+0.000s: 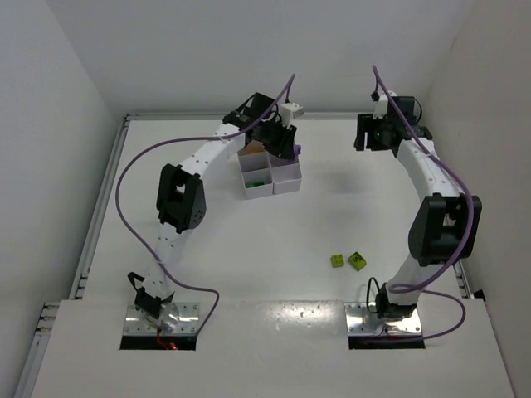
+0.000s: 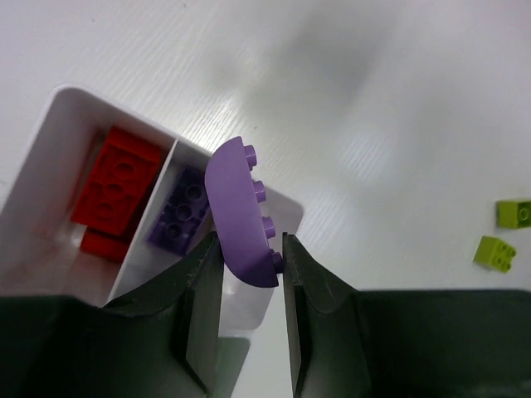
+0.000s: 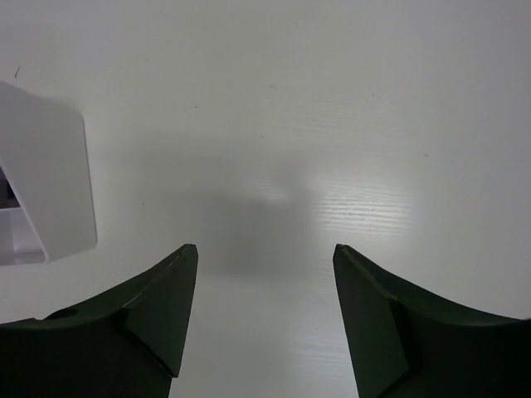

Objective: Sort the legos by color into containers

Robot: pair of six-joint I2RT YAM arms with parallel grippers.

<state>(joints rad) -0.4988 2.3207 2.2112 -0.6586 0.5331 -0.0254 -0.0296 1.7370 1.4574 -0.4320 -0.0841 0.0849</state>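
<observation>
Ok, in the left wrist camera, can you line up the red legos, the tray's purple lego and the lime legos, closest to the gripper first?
From the left gripper:
1. purple lego in the tray, just left of it.
2. red legos, next compartment, farther left.
3. lime legos, far right on the table.

The tray (image 1: 286,177) sits far back, centred. The left gripper (image 2: 250,249) holds a curved brick (image 2: 239,207) over a middle compartment containing another brick (image 2: 181,217). Two loose bricks (image 1: 358,261) lie nearer, rightward.
</observation>
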